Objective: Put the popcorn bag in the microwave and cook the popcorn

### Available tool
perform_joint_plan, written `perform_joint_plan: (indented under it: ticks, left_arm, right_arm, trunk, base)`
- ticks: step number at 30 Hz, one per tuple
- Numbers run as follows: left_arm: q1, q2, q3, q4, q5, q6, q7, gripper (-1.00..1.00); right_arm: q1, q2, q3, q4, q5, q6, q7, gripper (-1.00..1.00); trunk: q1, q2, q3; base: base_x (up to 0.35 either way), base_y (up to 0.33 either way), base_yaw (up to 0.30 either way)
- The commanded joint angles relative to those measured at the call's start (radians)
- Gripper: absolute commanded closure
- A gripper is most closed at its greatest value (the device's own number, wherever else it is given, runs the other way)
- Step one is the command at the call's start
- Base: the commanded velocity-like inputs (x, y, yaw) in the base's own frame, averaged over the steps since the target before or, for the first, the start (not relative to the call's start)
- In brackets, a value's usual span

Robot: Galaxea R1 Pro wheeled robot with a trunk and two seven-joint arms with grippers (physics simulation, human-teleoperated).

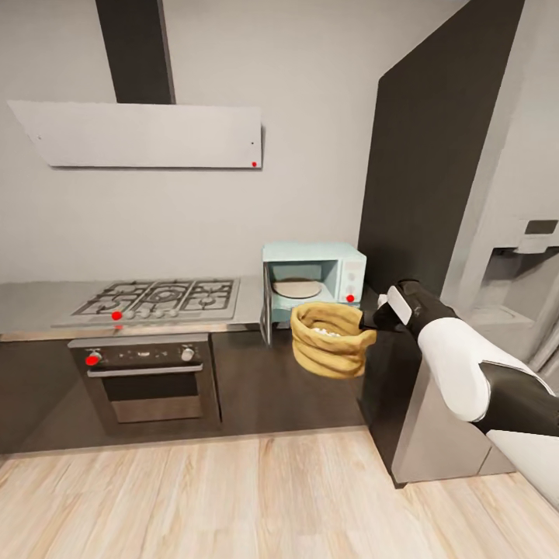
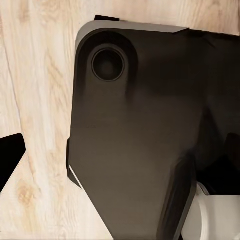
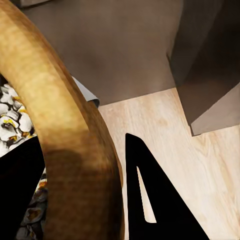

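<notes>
1. In the head view we see our right arm [image 1: 473, 373] reaching forward and to the left from the lower right, white forearm leading to a dark wrist, roughly level with the counter edge.

2. The right gripper [image 1: 371, 320] sits at the right side of the popcorn bag [image 1: 332, 339], holding it by its thick rolled rim. The bag hangs in the air in front of the dark lower cabinets, clear of the countertop [image 1: 31, 304], just below and in front of the microwave [image 1: 314, 283].

3. In the right wrist view the bag's rim [image 3: 60, 125] runs between the two black fingers [image 3: 155, 200], one inside the bag and one outside, so we read the jaws as closed onto the rim. White and yellow popped kernels [image 3: 15, 125] show inside the bag; the head view also shows pale kernels in its mouth.

4. The microwave stands on the countertop with its door [image 1: 266, 310] swung open to the left; a round plate [image 1: 296, 288] lies inside the cavity, and a red light shows on its control panel.

5. To the left lie the gas hob [image 1: 159, 299] and the dark oven [image 1: 147, 380] beneath it.

6. In the left wrist view we see a dark robot body panel [image 2: 130, 130] over the wooden floor [image 2: 35, 100]. One black finger of the left gripper shows at the frame's edge, too little for us to tell how far its jaws are open.
</notes>
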State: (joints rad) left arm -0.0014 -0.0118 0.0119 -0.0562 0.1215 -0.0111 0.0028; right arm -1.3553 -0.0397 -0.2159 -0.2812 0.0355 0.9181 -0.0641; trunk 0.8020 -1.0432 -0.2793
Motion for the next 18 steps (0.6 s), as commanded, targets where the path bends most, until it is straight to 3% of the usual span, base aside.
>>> perform_joint_plan:
  ticks: [1, 18]
  left_arm:
    - [0.0, 0.0, 0.0, -0.001, 0.009, -0.001, 0.0, -1.0]
    - [0.0, 0.0, 0.0, -0.001, 0.009, -0.001, 0.001, -1.0]
  right_arm:
    - [-0.001, 0.002, -0.008, -0.001, 0.003, 0.003, -0.003, 1.0]
    - [-0.001, 0.007, -0.007, -0.012, -0.009, 0.007, 0.0, 1.0]
  trunk:
    - [0.001, -0.001, -0.001]
    - [0.001, -0.001, -0.001]
  base:
    - [0.322, 0.0, 0.0]
    - [0.322, 0.0, 0.0]
